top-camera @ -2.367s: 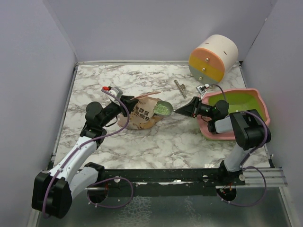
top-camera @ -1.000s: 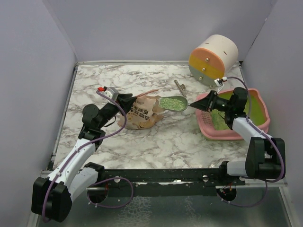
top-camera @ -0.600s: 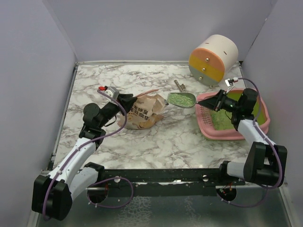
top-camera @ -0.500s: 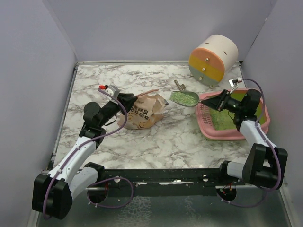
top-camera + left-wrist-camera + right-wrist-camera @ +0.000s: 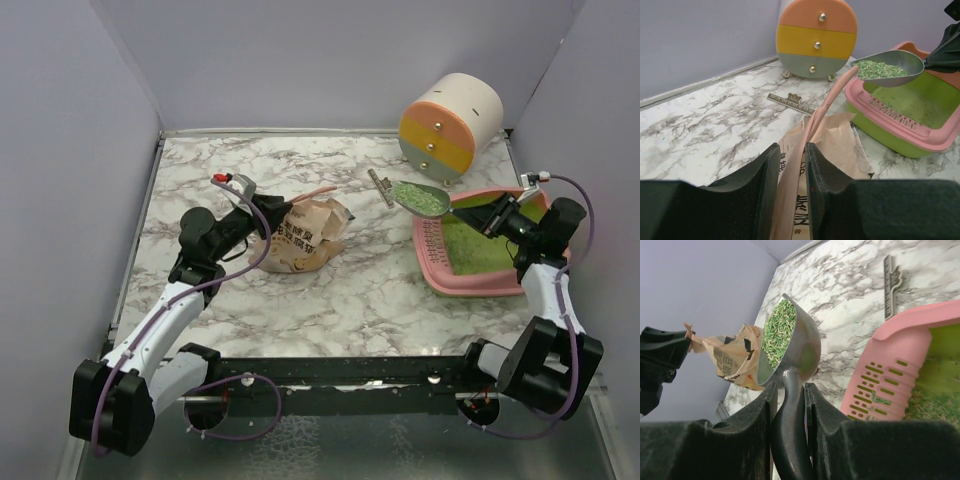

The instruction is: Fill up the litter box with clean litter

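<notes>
Top view: the right end effector [image 5: 500, 215] is clamped on a scoop [image 5: 420, 199] that's heaped with green granules. The bowl hangs in the air by the litter box's [image 5: 430, 265] far-left corner, just in front of the drum [image 5: 450, 115]. The box sits on the right side of the table [image 5: 300, 160] with a thin layer of litter [image 5: 468, 248] inside. The left end effector [image 5: 262, 212] is closed on the bag [image 5: 305, 238] mid-table.

Left wrist: the fingers pinch the bag's pink strap [image 5: 812, 130]. The loaded scoop shows up above the box's pink rim.

Right wrist: both fingers squeeze the scoop handle, bowl level and full. The box's slotted pink edge is off to the right, and the bag is behind the scoop.
</notes>
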You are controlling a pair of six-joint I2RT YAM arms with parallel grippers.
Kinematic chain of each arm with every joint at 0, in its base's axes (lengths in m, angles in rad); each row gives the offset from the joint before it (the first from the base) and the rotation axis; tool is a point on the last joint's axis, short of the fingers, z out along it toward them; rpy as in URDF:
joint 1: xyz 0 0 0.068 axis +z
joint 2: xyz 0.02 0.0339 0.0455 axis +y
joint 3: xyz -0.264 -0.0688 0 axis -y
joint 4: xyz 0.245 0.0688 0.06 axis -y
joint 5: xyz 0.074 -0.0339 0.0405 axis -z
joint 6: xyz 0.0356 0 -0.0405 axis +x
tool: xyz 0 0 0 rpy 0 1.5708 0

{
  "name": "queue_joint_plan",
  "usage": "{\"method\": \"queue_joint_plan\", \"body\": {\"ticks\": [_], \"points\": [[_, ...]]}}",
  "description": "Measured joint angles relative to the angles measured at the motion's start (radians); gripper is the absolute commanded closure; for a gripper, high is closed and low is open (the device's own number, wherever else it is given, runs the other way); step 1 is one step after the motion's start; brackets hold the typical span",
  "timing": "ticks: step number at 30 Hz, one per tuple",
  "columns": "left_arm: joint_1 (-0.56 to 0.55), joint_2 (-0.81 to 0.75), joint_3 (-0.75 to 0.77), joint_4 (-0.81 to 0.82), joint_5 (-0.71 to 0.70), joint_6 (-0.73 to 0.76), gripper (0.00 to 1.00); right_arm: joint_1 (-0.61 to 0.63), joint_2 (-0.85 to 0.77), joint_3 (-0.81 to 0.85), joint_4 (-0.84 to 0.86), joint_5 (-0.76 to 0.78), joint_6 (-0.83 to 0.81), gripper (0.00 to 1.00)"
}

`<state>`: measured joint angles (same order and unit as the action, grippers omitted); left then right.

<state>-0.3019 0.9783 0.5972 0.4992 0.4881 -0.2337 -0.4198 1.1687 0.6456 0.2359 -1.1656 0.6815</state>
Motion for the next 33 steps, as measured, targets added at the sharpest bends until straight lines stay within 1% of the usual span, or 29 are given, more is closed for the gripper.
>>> {"method": "queue_joint_plan", "body": {"ticks": [9,14,18,23,28,33], "points": [[0.0,0.056,0.014,-0.001,0.013,-0.005,0.72,-0.165,-0.092,0.005,-0.118,0.027,-0.027,0.99],[0.001,0.101,0.035,-0.002,0.021,-0.024,0.72,-0.235,-0.135,0.066,-0.269,0.074,-0.082,0.99],[0.002,0.107,0.035,-0.01,0.021,-0.032,0.72,-0.256,-0.174,0.134,-0.395,0.132,-0.138,0.99],[0.002,0.108,0.035,-0.011,0.021,-0.041,0.73,-0.258,-0.185,0.224,-0.567,0.224,-0.23,0.99],[0.002,0.111,0.035,-0.011,0.021,-0.05,0.73,-0.261,-0.219,0.241,-0.69,0.325,-0.298,0.99],[0.002,0.112,0.035,-0.011,0.021,-0.063,0.73,-0.261,-0.247,0.279,-0.819,0.467,-0.364,0.99]]}}
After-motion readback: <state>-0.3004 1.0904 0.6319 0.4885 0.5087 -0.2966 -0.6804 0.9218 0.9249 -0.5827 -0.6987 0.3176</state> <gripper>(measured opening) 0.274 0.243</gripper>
